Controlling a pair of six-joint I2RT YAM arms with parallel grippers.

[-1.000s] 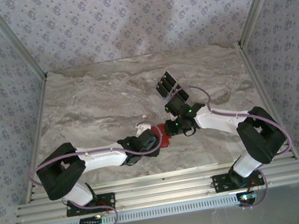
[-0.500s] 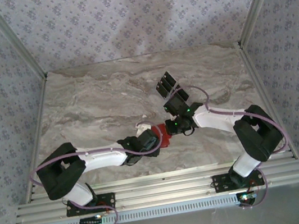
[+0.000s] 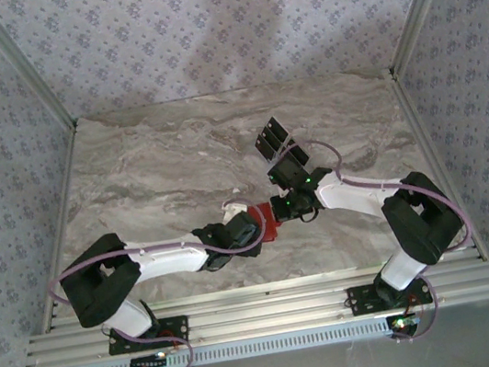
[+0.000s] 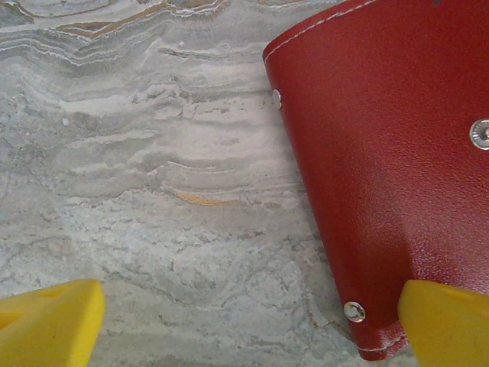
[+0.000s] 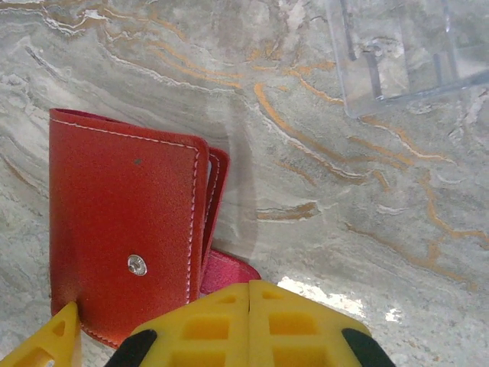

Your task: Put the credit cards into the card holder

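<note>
Left jaws spread, one finger point(image 4: 447, 325) at the wallet point(image 4: 390, 153) corner; right jaws at its edge, pinching or not, cannot tell.

Right end effector point(image 3: 277, 208) slightly leftward

The red card holder point(image 5: 122, 237) lies flat on the desk point(image 5: 321, 153), folded shut, with white stitching and shiny round snaps. The black credit cards point(image 3: 272, 138) stand tilted farther back, apart from it.
</note>
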